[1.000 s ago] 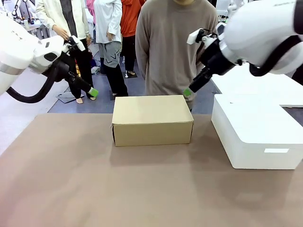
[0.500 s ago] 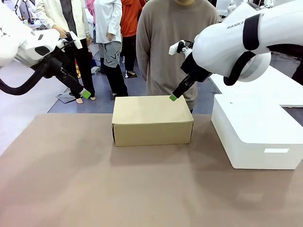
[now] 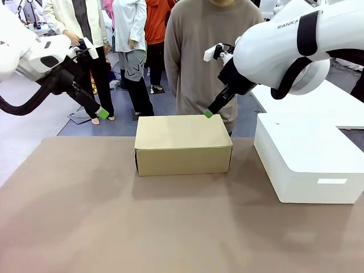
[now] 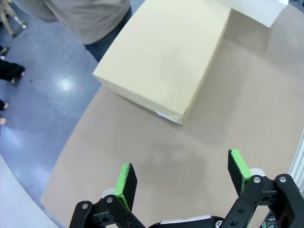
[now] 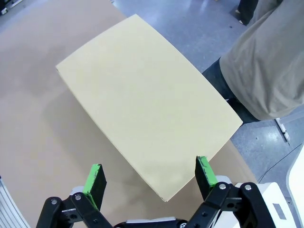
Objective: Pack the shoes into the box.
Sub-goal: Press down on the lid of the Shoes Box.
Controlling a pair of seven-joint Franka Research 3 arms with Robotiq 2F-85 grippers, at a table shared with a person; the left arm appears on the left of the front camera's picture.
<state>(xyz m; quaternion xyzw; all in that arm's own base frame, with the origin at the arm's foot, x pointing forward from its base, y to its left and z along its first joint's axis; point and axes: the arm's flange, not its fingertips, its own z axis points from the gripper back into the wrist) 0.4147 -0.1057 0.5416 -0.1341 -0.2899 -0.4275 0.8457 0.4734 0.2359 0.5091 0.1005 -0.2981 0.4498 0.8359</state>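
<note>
**Lid down, both arms hanging back**

The shallow tan cardboard shoebox (image 3: 183, 144) sits shut on the brown table (image 3: 85, 216), its flap lid flat and its long side square to the robot. No shoes lie out on the table — my guess is they are inside already, though the closed lid hides whatever is in there.

The right gripper (image 3: 209, 113) hangs well above the box's right end, jaws spread wide and holding nothing. It looks placed there either to press the lid or to back away from it; I cannot say which. The left gripper (image 3: 102, 113) is held up off to the left, well apart from the box, likewise spread and empty, and out of the other arm's way.

A person in a grey-brown jumper (image 3: 199, 57) stands at the far edge, right behind the box. A larger white block-like box (image 3: 307, 159) rests to the right, apart from the tan one.

The right wrist view looks at a slant over the plain lid (image 5: 147, 109) beyond its green pads (image 5: 93, 176) — no gap or lifted edge. The left wrist view catches a short end of the box (image 4: 166, 61), where a scrap of white pokes out at the lower corner, possibly tissue.
</note>
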